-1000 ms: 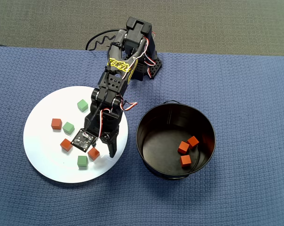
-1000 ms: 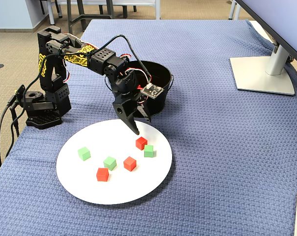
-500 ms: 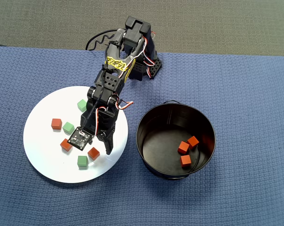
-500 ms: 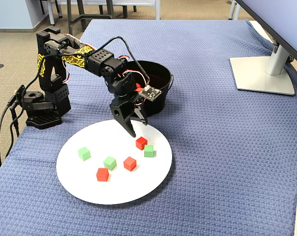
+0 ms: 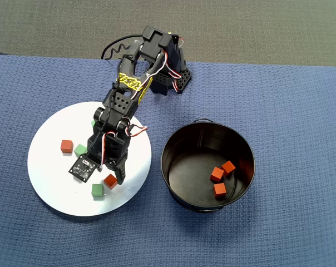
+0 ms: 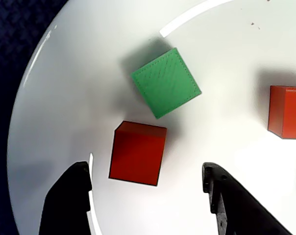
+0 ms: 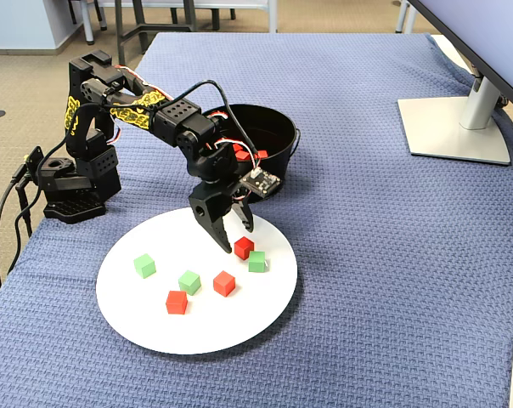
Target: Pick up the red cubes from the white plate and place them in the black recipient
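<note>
Overhead view: black recipient point(image 5: 208, 167) on the blue cloth point(image 5: 290, 111), right of the white plate point(image 5: 51, 183), apart from it, holds 3 red cubes point(image 5: 220, 178) near its right wall. Plate carries 3 red cubes per fixed view, at point(image 7: 244, 247), point(image 7: 224, 283), point(image 7: 177, 302), plus 3 green cubes point(image 7: 189, 281). Gripper point(image 6: 148, 181) hangs low over plate w/ jaws part open, nothing held; in wrist view a red cube point(image 6: 137, 152) sits between the fingertips, clear of both, a green cube point(image 6: 166, 82) just beyond it. Yellow band on the arm point(image 5: 129, 82) bears marks, not legible.
</note>
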### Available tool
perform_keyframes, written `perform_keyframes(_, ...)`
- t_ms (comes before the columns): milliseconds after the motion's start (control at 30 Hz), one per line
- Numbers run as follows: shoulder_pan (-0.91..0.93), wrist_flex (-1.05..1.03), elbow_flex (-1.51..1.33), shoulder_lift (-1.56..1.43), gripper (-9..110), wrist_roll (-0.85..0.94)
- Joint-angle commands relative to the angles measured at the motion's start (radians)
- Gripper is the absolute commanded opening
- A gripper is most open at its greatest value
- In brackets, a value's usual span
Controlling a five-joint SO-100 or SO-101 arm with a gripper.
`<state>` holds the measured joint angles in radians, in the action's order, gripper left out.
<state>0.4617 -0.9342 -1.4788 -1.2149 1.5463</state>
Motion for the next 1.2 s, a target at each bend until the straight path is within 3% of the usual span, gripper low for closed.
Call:
perform_keyframes(0,-0.008,0.014,0.075,0.006,22,-0.034)
perform_keyframes(400,-0.04,0.023,0.101,0.055,18,-0.078)
perform_keyframes(533,-0.057,0.046,0.101,0.06,0,-0.121)
perform_keyframes(800,-0.057,0.038,0.092,0.009,0,-0.16)
perform_keyframes(1167,-0.127,-0.17,0.058,-0.403,0,-0.298)
